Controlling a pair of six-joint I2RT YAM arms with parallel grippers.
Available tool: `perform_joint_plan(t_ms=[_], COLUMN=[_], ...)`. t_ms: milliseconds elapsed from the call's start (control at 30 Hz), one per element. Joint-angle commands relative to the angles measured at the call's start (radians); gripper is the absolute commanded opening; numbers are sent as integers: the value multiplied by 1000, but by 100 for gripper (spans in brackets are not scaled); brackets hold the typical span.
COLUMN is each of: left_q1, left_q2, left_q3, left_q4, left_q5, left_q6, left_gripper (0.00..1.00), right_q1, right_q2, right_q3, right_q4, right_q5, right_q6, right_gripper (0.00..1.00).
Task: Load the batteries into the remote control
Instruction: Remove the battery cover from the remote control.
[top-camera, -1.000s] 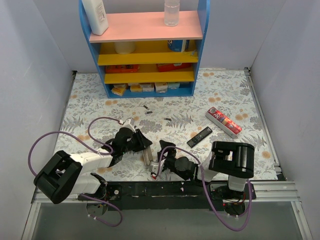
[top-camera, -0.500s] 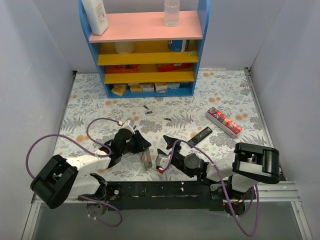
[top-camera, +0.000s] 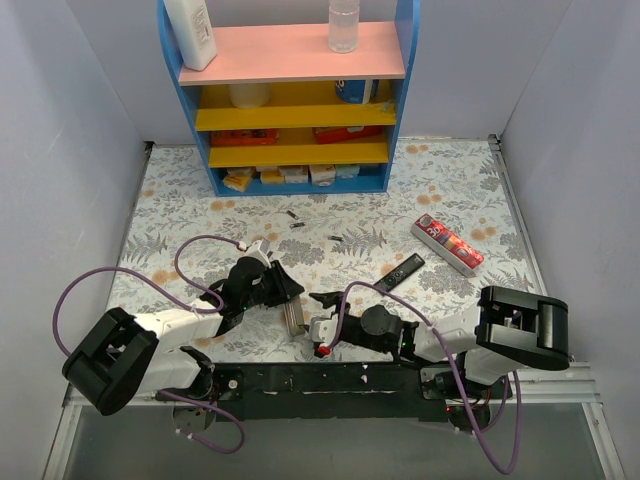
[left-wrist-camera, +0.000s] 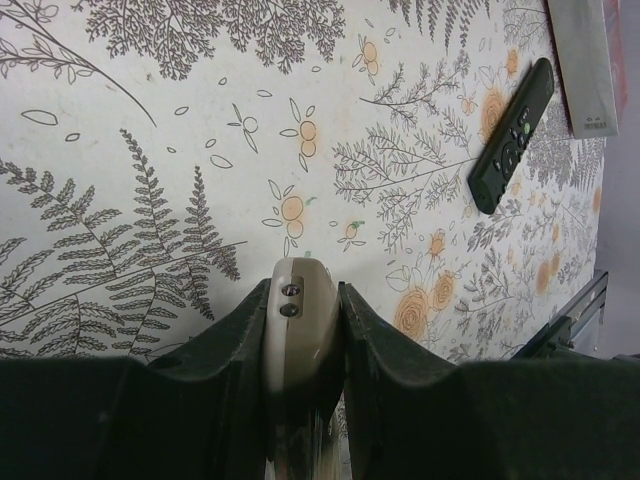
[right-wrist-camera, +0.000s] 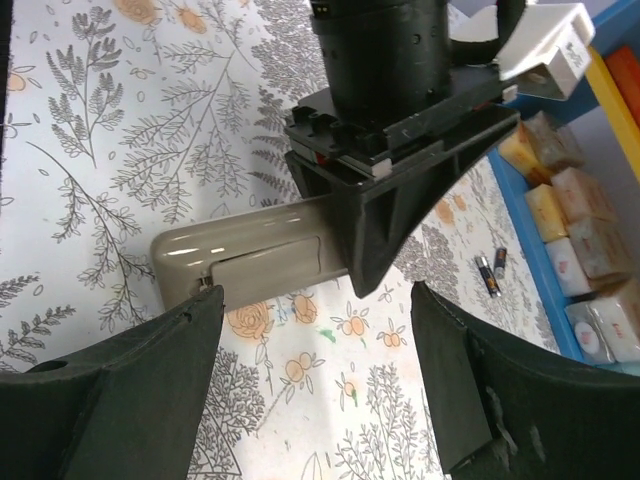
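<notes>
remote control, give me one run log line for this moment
left end effector: shut on remote control | right end effector: open, facing remote control | batteries: loose on table

Grey-beige remote control (right-wrist-camera: 195, 252), floral table (top-camera: 460, 190)

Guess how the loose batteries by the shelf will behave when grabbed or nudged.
The batteries are slim cylinders lying on their sides on the flat table, so a nudge would probably roll them. They look rigid and likely light, so may skid away. Tiny against the open right gripper, they could be fiddly to pinch.
</notes>
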Motion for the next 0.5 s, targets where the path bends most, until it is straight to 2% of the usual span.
perform_joint_plan(t_ms=[0, 467], left_q1=[-2, -2], left_q2=[0, 3], left_q3=[3, 3], left_q4=[26, 43], left_q5=[26, 52], left_q6=[-1, -11], left_gripper=[0, 0], right_q1=[2, 2], right_q2=[34, 108], right_q3=[54, 95], right_q4=[9, -14], right_q5=[-59, -45], right_q6=[34, 8], right_gripper=[82, 82])
